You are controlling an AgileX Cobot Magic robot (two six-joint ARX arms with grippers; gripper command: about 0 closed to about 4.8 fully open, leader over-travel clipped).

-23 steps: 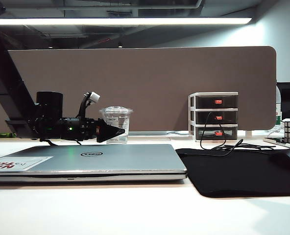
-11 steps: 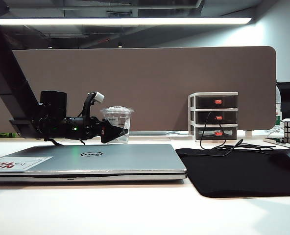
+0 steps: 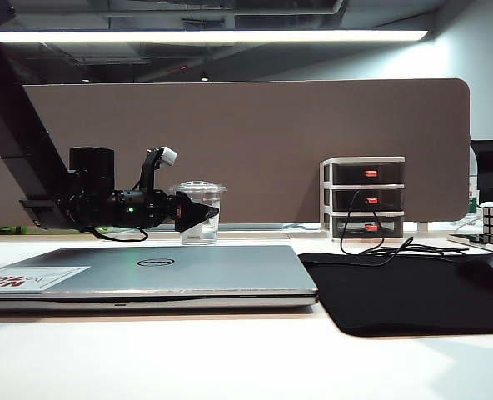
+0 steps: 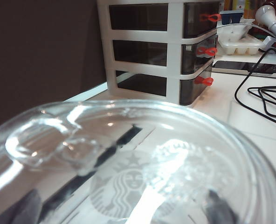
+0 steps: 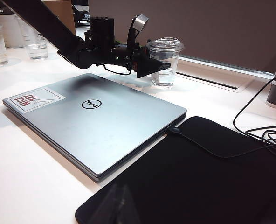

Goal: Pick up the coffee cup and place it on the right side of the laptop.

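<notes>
Behind the laptop (image 3: 159,268), on the white table (image 3: 230,367), stood the coffee cup (image 3: 199,218), upright with its clear domed lid on, close to the laptop's rear edge. We held the left gripper (image 3: 203,212) level at the cup, reaching from the left above the laptop's back part, its black fingers (image 5: 153,66) spread wide on either side of the cup's upper half; we could not tell from the pictures whether the pads touched the plastic, and the cup sat on the table, not lifted. From the left wrist view the cup's lid (image 4: 128,154) filled the lower part of the picture, very close, with a printed round logo showing through it. The laptop lay closed, lid up, with its round logo (image 5: 91,104) and a white sticker with red lettering (image 5: 34,100) near its left corner. To the right of the laptop, touching or nearly touching its side, lay a black mat (image 3: 396,292), with a black cable (image 5: 222,151) running across it to the laptop's edge. Farther right behind the mat stood a white drawer unit (image 3: 363,198). The right gripper was shut, holding nothing.
</notes>
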